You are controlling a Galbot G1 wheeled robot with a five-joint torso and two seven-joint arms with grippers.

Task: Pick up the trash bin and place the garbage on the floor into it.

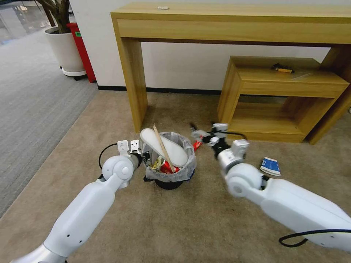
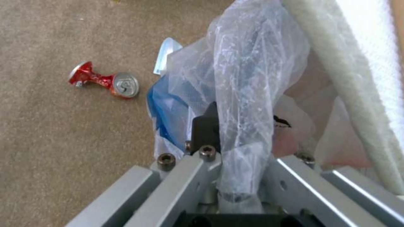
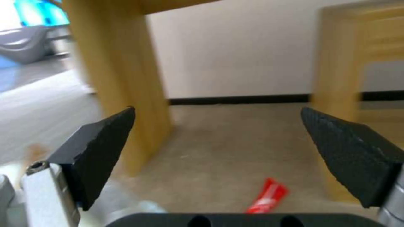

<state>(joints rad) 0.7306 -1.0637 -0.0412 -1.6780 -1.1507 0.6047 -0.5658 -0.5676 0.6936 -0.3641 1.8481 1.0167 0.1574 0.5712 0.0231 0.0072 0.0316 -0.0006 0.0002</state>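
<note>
The trash bin, black with a crinkled white bag, stands on the beige floor. A white slipper, a wooden stick and red wrappers poke out of it. My left gripper is shut on the bin's left rim, and the left wrist view shows the bag pinched in the left gripper. My right gripper hangs open just right of the bin, over a crushed red can. Between the right gripper's fingers nothing is held, and the red can lies below. The crushed red can lies on the carpet.
A blue-white carton lies on the floor right of my right arm. A tall wooden table and a low wooden shelf stand behind the bin. A white plant pot and a red box are far left, by grey striped carpet.
</note>
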